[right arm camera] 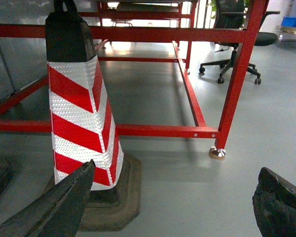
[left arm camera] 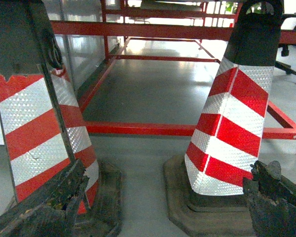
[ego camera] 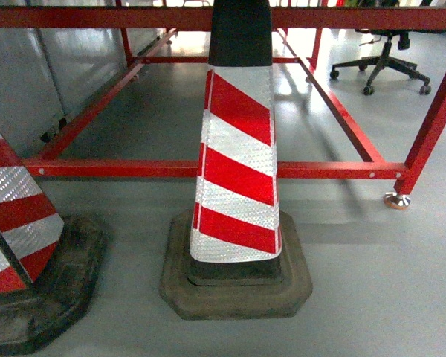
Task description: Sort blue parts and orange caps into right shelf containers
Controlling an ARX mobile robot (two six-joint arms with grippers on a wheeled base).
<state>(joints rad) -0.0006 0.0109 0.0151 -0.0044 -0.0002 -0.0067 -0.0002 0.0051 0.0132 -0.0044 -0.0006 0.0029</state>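
On floor ahead: red-and-white striped traffic cone on black rubber base, red tubular frame behind
Left gripper: spread open, nothing held
Right gripper: spread open, nothing held
Blue parts, orange caps, containers: none nearby

Black, rough, crumbly-edged fingers on left hand; smoother dark tapered fingers on right hand.

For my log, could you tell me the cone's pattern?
Red and white diagonal stripes on the cone, clearest in the head view.
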